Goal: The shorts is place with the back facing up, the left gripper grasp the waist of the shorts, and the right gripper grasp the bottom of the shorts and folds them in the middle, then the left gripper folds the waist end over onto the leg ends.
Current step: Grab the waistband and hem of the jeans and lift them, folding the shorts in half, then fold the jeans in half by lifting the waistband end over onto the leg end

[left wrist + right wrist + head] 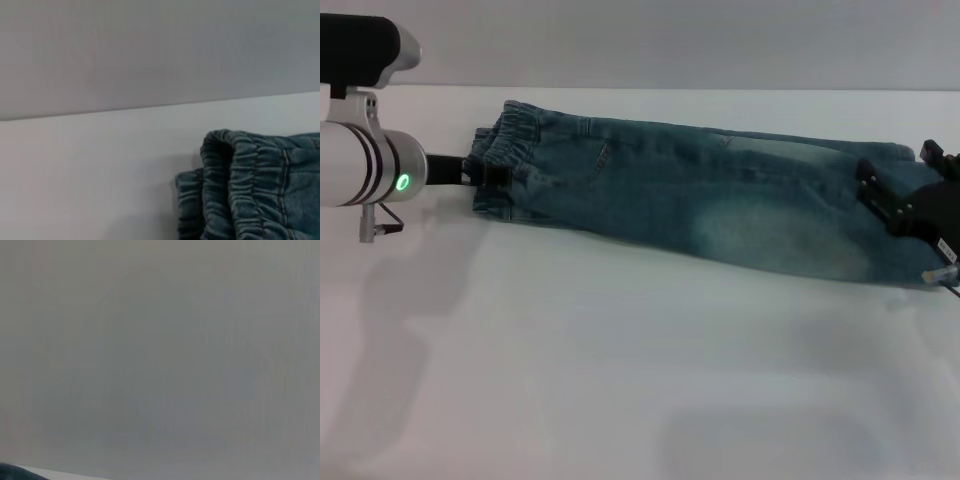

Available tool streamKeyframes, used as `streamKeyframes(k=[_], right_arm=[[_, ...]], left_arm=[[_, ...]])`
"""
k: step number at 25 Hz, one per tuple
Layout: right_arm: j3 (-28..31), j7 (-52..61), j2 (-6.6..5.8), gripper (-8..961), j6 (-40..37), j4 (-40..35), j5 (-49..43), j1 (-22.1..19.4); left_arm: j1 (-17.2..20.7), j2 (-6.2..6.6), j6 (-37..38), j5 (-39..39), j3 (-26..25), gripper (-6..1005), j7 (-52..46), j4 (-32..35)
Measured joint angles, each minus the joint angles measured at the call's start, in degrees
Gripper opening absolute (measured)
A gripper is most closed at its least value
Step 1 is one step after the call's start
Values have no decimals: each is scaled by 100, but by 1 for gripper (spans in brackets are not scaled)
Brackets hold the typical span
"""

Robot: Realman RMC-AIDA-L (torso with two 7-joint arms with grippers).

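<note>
The shorts (700, 205) lie stretched across the far half of the white bench (620, 380), already doubled lengthwise: the left wrist view shows two layers of gathered waistband stacked at the waist (240, 190), so the first fold down the middle looks done.

At the shorts' waist end, the left end effector (485, 175) meets the elastic edge, its dark tip touching the denim. Whether it has hold of the waistband, and how far its fingers are closed, cannot be told from these views.

Along the shorts toward the other end, the fabric lies flat with a faded patch near the leg hems (890, 250).

At the hem end, the right end effector (900, 205) sits over the denim, on or just above the leg ends; it is open and not gripping, and its wrist view shows only blank wall.

What seems left is the second fold: carrying the waist over onto the leg ends.
</note>
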Motion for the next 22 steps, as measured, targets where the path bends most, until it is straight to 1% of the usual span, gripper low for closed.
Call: streamKeyframes(k=[8, 13, 22], right_arm=[[-24, 3, -9, 771, -41, 7, -11, 23], [-24, 6, -9, 767, -47, -8, -32, 16], [-85, 10, -18, 759, -61, -24, -32, 2]], left_arm=[[-29, -6, -415, -90, -3, 855, -3, -233], [-31, -6, -525, -134, -3, 854, -1, -369], [-114, -6, -440, -147, -3, 851, 0, -170]])
